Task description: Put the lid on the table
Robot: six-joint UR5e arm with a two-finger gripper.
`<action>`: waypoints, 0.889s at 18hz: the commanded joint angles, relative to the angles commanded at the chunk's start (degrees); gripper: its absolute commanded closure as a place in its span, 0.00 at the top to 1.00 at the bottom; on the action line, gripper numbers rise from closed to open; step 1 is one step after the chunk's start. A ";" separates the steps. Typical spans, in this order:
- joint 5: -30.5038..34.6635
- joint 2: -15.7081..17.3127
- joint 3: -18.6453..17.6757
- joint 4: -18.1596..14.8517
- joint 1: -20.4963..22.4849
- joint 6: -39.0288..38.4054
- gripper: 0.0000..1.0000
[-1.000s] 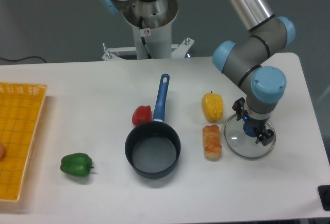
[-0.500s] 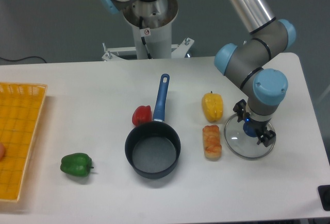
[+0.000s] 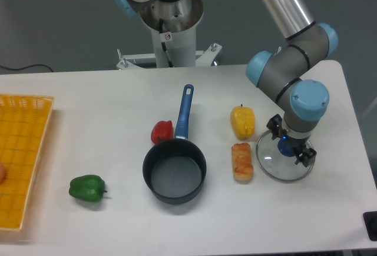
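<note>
The lid (image 3: 275,166), a clear glass disc with a metal rim, lies flat on the white table (image 3: 106,103) at the right, beside the bread roll. My gripper (image 3: 289,142) points straight down over the lid's centre. Its two black fingers (image 3: 273,123) stand apart on either side of the small blue knob (image 3: 285,149), so it is open. The wrist hides the lid's far edge.
A dark saucepan (image 3: 174,170) with a blue handle sits mid-table, with a red pepper (image 3: 161,132) by it. A yellow pepper (image 3: 242,122) and a bread roll (image 3: 241,162) lie just left of the lid. A green pepper (image 3: 87,188) and a yellow mesh tray (image 3: 23,150) are at the left.
The wrist and gripper have barely moved. The lid stays where it was on the table.
</note>
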 joint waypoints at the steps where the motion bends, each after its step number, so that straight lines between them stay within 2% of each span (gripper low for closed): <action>1: 0.00 0.00 -0.09 0.00 0.00 0.00 0.93; 2: 0.00 0.00 -0.09 0.00 0.00 0.00 0.93; 3: 0.00 0.00 -0.09 -0.09 0.00 -0.09 0.88; 10: 0.53 0.00 -1.05 -0.18 0.00 0.00 0.88; 12: 2.62 -0.17 -1.40 -0.18 -0.09 0.09 0.88; 16: 4.57 -0.17 -1.49 -0.35 -0.53 -0.09 0.81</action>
